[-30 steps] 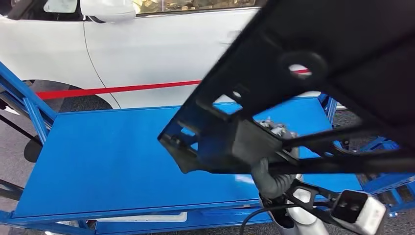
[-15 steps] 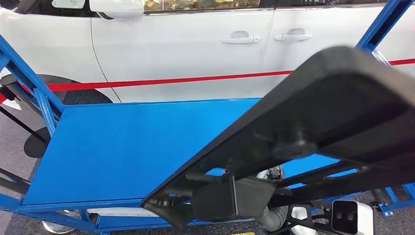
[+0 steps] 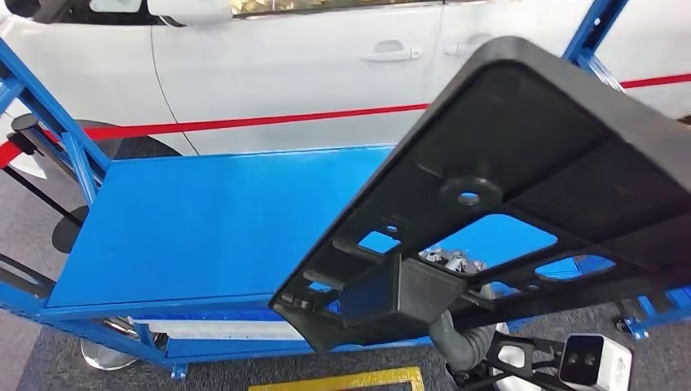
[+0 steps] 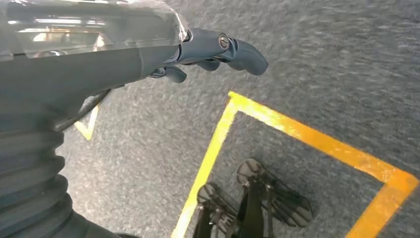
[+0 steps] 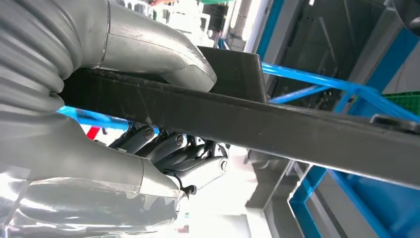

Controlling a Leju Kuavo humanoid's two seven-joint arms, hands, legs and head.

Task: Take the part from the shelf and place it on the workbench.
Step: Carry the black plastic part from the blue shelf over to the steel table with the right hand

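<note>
I see the right hand (image 5: 148, 124) gripping the black part (image 3: 521, 179), thumb and fingers (image 5: 198, 171) pinching its bar, held tilted above the blue counter's (image 3: 204, 228) right end. Left hand (image 4: 148, 54) empty, fingers loosely curled above the floor.

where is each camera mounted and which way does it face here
Head view: high on the body, looking forward and down at the blue workbench and the black part.
Left wrist view: behind the left hand, looking down at floor with yellow tape.
Right wrist view: behind the right hand, gripping the part's bar.
Head and right wrist views share the part.
</note>
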